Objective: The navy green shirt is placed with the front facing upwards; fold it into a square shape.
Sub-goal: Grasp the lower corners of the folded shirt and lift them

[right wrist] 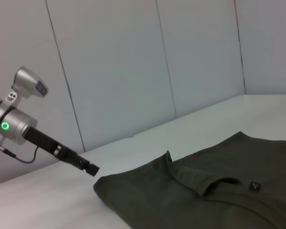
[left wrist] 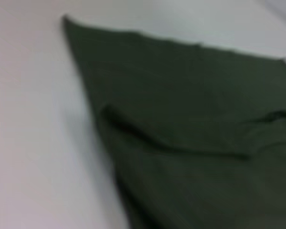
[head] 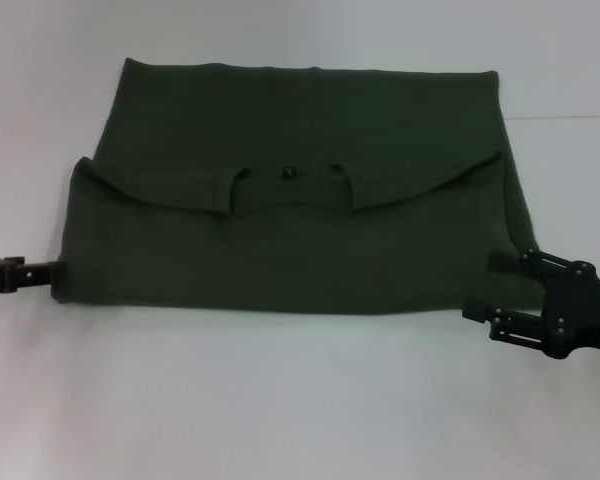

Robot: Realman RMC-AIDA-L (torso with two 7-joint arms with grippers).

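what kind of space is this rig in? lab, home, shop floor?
Most likely a lab or test cell, not a home. The navy green shirt lies alone on a plain white table, and pale wall panels enclose it. The left gripper and right gripper sit at the shirt's sides.

From my remote station I see a smooth white tabletop (head: 300,400) filling the workspace, and behind it a pale grey panelled wall (right wrist: 133,62) divided by thin dark vertical seams.
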